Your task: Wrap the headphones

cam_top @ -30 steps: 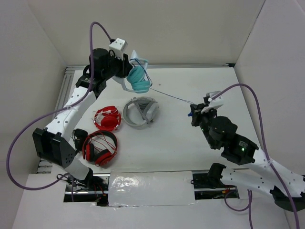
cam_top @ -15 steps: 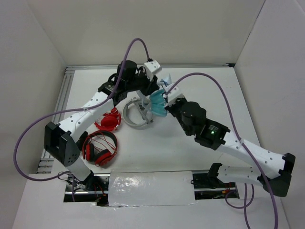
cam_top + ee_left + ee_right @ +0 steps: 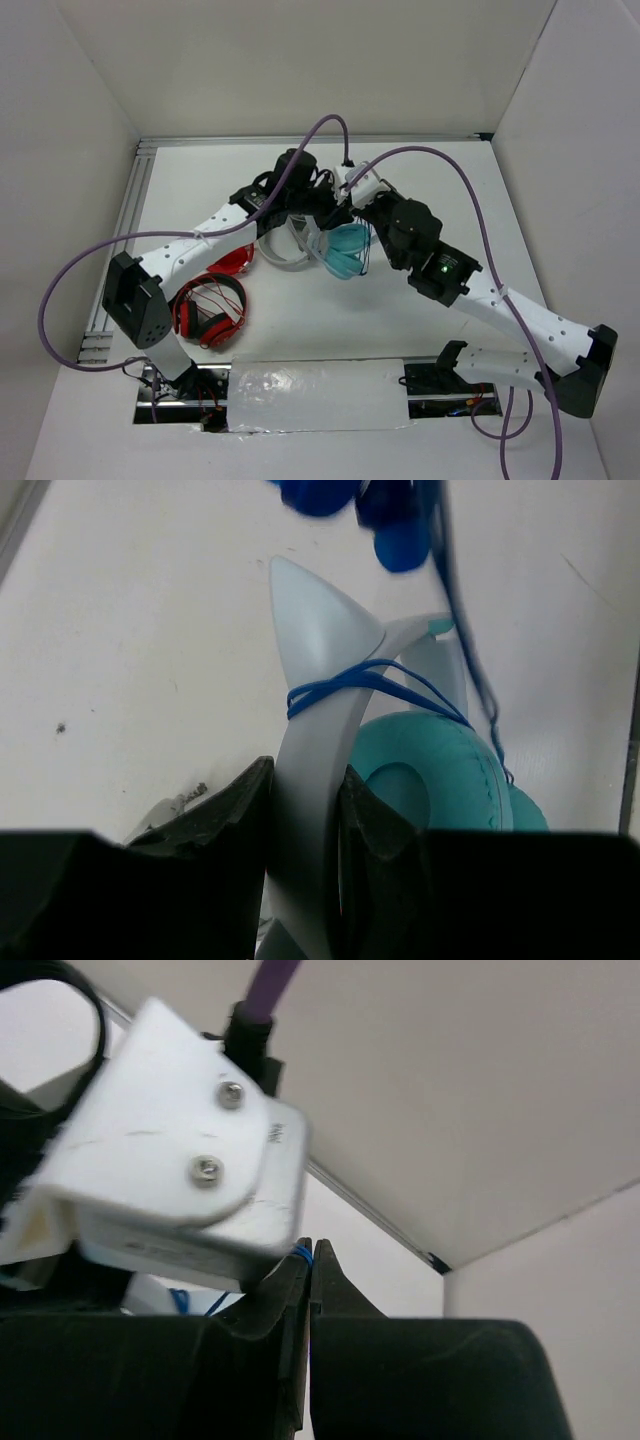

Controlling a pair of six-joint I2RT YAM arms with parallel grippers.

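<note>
The teal headphones (image 3: 346, 249) hang above the table's middle, between both arms. In the left wrist view my left gripper (image 3: 306, 802) is shut on their pale headband (image 3: 312, 780), with a teal ear cup (image 3: 430, 775) to the right. The thin blue cable (image 3: 365, 678) crosses the headband in a few turns and runs up to blurred blue shapes (image 3: 340, 495) at the top. My right gripper (image 3: 307, 1252) is shut on the blue cable (image 3: 303, 1252), which shows at its tips, close against the left wrist's white camera housing (image 3: 165, 1160). In the top view it (image 3: 345, 200) sits right beside the left gripper (image 3: 318, 212).
Grey-white headphones (image 3: 282, 247) lie just left of the teal pair, partly under the left arm. Two red headphones lie at the left: one (image 3: 236, 259) by the left forearm, one (image 3: 208, 308) nearer the front. Walls enclose the table on three sides.
The right arm swung from the right side in to the left gripper, cable in its tips. The left arm carried the teal headphones from the back left to the table's middle.
</note>
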